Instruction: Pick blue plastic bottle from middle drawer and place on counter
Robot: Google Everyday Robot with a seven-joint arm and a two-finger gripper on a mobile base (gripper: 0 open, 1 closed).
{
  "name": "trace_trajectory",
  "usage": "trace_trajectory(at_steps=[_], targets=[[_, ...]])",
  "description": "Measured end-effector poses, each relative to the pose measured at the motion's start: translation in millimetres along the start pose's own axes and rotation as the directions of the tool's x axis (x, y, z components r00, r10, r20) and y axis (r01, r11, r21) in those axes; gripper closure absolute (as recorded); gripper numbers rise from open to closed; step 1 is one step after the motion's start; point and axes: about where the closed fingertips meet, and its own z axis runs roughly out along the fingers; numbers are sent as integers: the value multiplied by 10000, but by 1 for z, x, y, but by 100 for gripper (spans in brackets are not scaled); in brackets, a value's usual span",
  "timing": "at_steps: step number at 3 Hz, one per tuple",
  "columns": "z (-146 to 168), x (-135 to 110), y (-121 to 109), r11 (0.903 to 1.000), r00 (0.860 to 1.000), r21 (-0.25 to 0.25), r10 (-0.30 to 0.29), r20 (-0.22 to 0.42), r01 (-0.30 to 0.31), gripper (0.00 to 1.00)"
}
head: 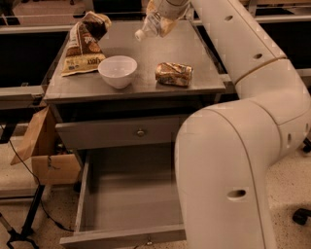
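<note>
The blue plastic bottle [154, 23], clear with a white cap, hangs tilted above the back of the counter [194, 53], its cap pointing down-left. My gripper [164, 8] is at the top edge of the view, shut on the bottle's body and partly cut off. The bottle is off the surface. The middle drawer [129, 194] is pulled out below and shows a bare grey floor.
A white bowl [117, 71] and a brown-gold foil packet [174, 74] lie on the counter's front half, and a brown chip bag [83, 44] at its left. A closed drawer with a knob [141, 132] sits above the open one. My arm [243, 146] fills the right side. A cardboard box [46, 155] stands at the left.
</note>
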Motion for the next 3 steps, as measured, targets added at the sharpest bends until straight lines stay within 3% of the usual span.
trace_trajectory(at_steps=[2, 3], targets=[[58, -26, 14, 9958, 9963, -862, 383, 769, -316, 98], [72, -32, 21, 9919, 9951, -1218, 462, 870, -354, 75]])
